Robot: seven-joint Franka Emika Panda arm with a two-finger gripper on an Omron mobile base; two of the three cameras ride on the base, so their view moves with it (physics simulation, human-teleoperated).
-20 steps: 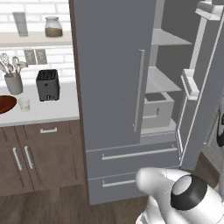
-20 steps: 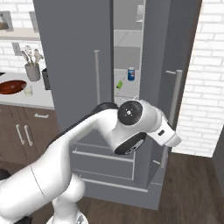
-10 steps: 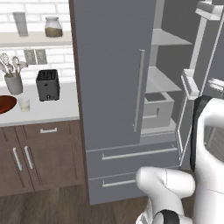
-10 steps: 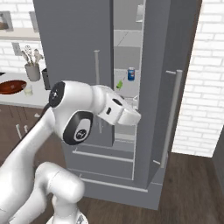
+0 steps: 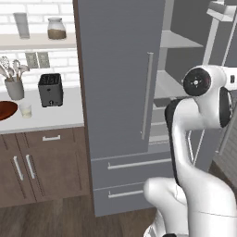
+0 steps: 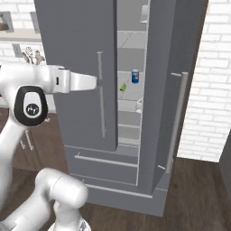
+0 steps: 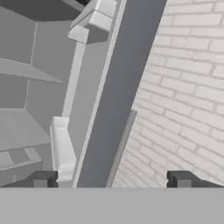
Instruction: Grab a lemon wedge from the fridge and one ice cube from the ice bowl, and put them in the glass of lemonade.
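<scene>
Arm has swung up — gripper point(image 7: 113, 179) open, facing fridge point(image 7: 118, 87) door.

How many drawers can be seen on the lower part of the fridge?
2. The upper drawer sits directly under the closed door, and the lower drawer is beneath it, near the floor. The robot arm covers their right ends in the left base view.
</scene>
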